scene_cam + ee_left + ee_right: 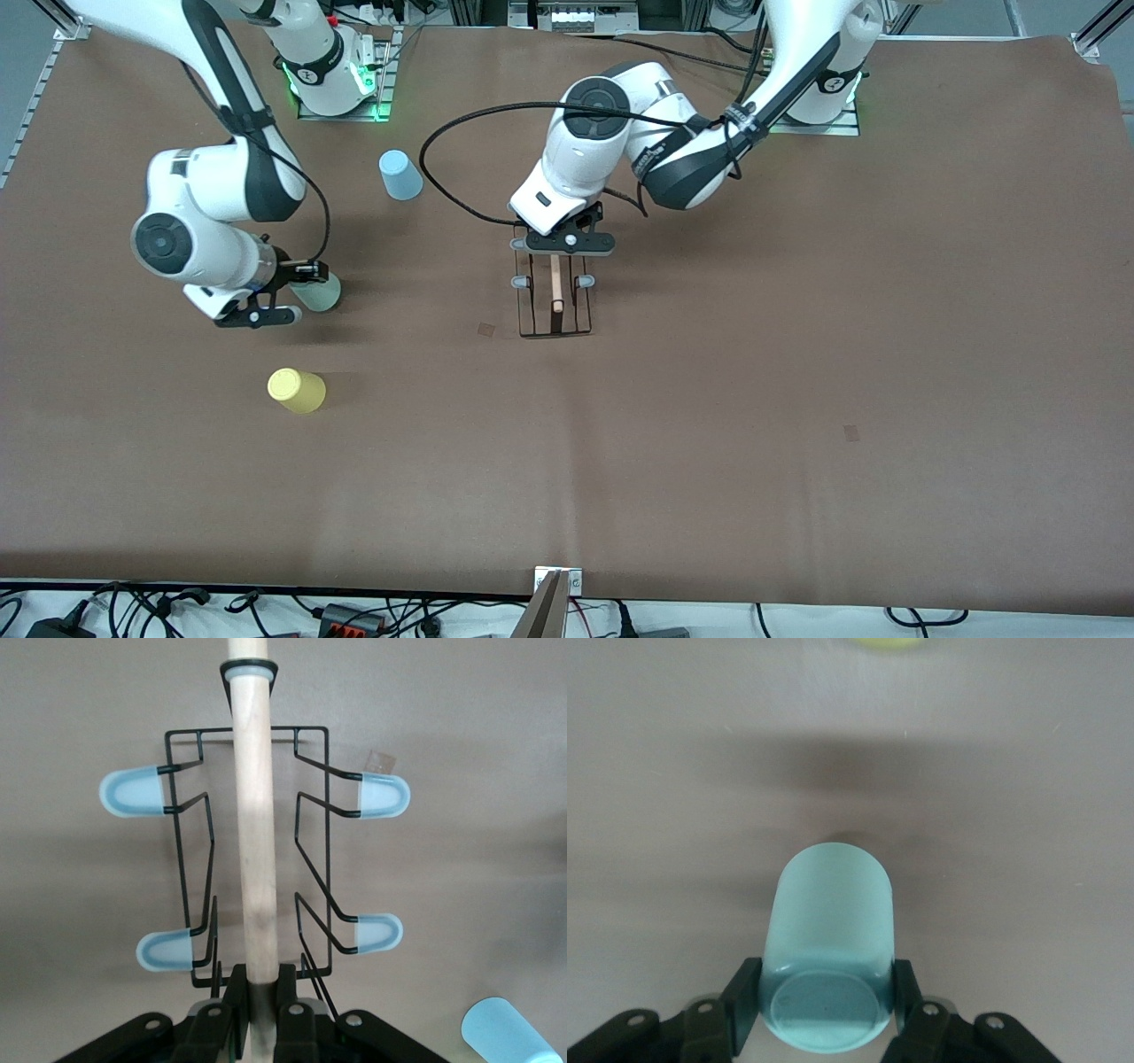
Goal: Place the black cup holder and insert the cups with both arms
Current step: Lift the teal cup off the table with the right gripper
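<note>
The black cup holder (555, 319) is in the middle of the table, its wooden rod handle (555, 282) on top. My left gripper (557, 252) is shut on that rod; in the left wrist view the gripper (258, 994) clamps the rod (254, 815) above the wire rack (314, 850) and its pale blue pegs. My right gripper (306, 285) is shut on the mint green cup (322, 292) toward the right arm's end; in the right wrist view the fingers (743, 1001) press both sides of the cup (831, 912), base up. I cannot tell whether the cup is off the table.
A light blue cup (400, 175) stands mouth down, farther from the front camera than the mint cup; it also shows in the left wrist view (508, 1038). A yellow cup (297, 390) stands mouth down, nearer to the front camera. Its edge shows in the right wrist view (886, 641).
</note>
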